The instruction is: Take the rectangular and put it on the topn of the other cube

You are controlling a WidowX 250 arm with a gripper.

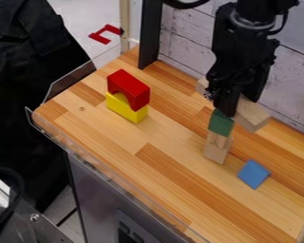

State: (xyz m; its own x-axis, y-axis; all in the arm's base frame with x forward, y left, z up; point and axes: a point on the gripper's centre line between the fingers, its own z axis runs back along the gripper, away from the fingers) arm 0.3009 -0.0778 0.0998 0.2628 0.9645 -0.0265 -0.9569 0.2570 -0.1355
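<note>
No text, label, brand, number or sign is legible: the partial pale marks [125, 234] on the grey panel [97, 194] below the worktop [107, 135], near six o'clock at the view's edge, cannot be read.

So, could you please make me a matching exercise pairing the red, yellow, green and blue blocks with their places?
Blocks:
1. Red block
2. Yellow block
3. Green block
4. Blue block

Places:
A. Just below the claw
B. Bottom of the two-block stack at the picture's left
C. On the tabletop, apart from the other blocks
D. Top of that same two-block stack

Right pairs: 1-D, 2-B, 3-A, 4-C
</note>
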